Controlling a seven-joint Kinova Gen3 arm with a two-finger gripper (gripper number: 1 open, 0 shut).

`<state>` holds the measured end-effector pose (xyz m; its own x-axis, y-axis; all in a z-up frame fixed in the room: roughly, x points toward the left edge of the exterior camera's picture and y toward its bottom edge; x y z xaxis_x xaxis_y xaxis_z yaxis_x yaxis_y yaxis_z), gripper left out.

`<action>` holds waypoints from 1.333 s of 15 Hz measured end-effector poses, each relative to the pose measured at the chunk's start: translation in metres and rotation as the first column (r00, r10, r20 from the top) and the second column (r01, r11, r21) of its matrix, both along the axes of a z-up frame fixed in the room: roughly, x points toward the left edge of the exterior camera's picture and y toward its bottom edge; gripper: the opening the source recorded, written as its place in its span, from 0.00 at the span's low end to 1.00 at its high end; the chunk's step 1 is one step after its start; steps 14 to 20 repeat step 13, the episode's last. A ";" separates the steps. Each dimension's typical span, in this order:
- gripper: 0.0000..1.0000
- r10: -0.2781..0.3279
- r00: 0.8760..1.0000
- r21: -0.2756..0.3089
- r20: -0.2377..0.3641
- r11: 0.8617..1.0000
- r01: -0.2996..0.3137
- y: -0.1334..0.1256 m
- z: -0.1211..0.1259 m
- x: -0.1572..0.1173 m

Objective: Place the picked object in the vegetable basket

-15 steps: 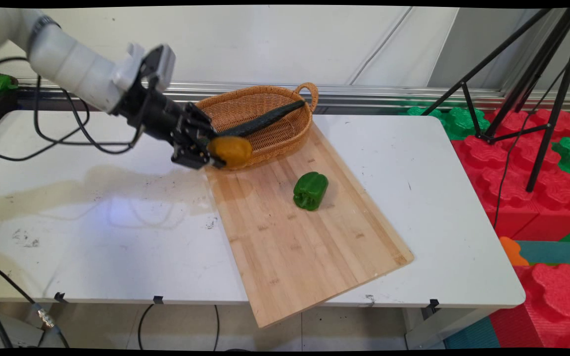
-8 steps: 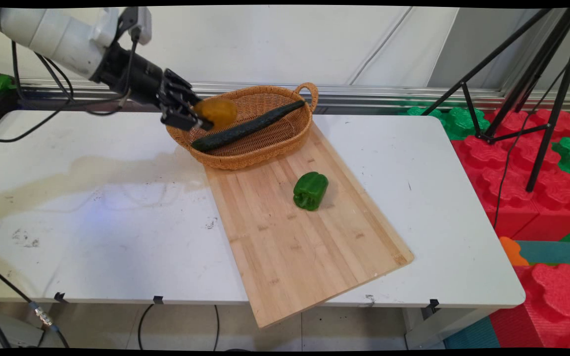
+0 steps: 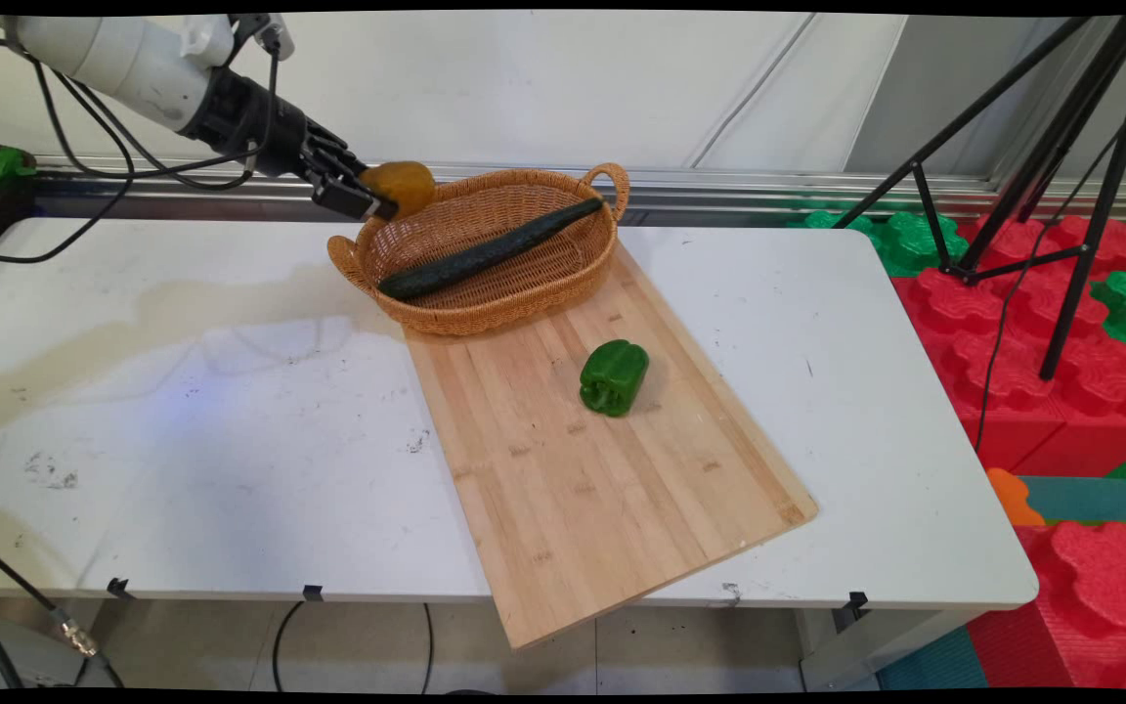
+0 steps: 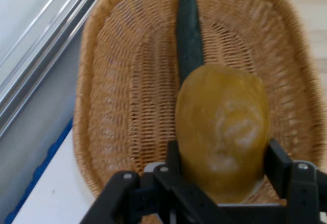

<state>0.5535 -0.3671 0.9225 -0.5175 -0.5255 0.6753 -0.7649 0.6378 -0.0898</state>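
Note:
My gripper (image 3: 368, 194) (image 4: 222, 175) is shut on a yellow-brown mango (image 3: 401, 186) (image 4: 223, 137) and holds it in the air above the far left rim of a wicker basket (image 3: 583, 279) (image 4: 117, 106). Inside the basket a long dark green cucumber (image 3: 485, 251) (image 4: 189, 35) lies lengthwise. In the hand view the mango covers the cucumber's near end. A green bell pepper (image 3: 613, 376) lies on the wooden cutting board (image 3: 583, 479), in front of the basket.
The basket stands on the far end of the board, which juts past the white table's (image 3: 182, 440) front edge. A black tripod (image 3: 1061, 176) and red and green foam blocks (image 3: 1052, 323) stand to the right of the table. Cables hang from the arm at the upper left.
The gripper has risen with the mango from the basket's near left rim and gone back and left, and is now over the far left rim. The cucumber is uncovered.

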 end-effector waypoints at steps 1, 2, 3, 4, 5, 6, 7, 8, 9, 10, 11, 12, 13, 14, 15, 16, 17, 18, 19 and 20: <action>0.00 0.011 1.000 0.008 0.006 1.000 -0.011 -0.006 -0.005 0.004; 0.00 0.016 1.000 0.015 0.010 1.000 -0.016 -0.010 -0.010 0.006; 0.00 0.024 1.000 0.027 0.017 0.999 -0.024 -0.017 -0.018 0.009; 0.00 0.030 0.999 0.037 0.021 0.999 -0.031 -0.022 -0.025 0.011; 0.00 0.038 0.999 0.049 0.023 0.998 -0.039 -0.029 -0.034 0.012; 0.00 0.045 0.999 0.058 0.024 0.997 -0.046 -0.035 -0.041 0.013; 0.00 0.053 0.998 0.068 0.023 0.996 -0.054 -0.042 -0.049 0.012; 0.00 0.061 0.998 0.076 0.022 0.995 -0.062 -0.048 -0.056 0.012; 0.00 0.066 0.998 0.081 0.019 0.994 -0.067 -0.053 -0.061 0.011; 0.00 0.069 0.997 0.084 0.017 0.994 -0.070 -0.056 -0.064 0.010; 1.00 0.075 0.997 0.090 0.012 0.993 -0.076 -0.062 -0.070 0.010; 1.00 0.078 0.997 0.093 0.008 0.993 -0.078 -0.066 -0.075 0.009; 1.00 0.078 0.997 0.095 0.005 0.992 -0.078 -0.069 -0.078 0.009; 1.00 0.078 0.997 0.095 0.005 0.992 -0.078 -0.069 -0.078 0.009; 1.00 0.078 0.997 0.095 0.005 0.992 -0.078 -0.069 -0.078 0.009; 1.00 0.078 0.997 0.095 0.005 0.992 -0.078 -0.069 -0.078 0.009; 1.00 0.078 0.997 0.095 0.005 0.992 -0.078 -0.069 -0.078 0.009; 1.00 0.078 0.997 0.095 0.005 0.992 -0.078 -0.069 -0.078 0.009; 1.00 0.078 0.997 0.095 0.005 0.992 -0.078 -0.069 -0.078 0.009; 1.00 0.078 0.997 0.095 0.005 0.992 -0.078 -0.069 -0.078 0.009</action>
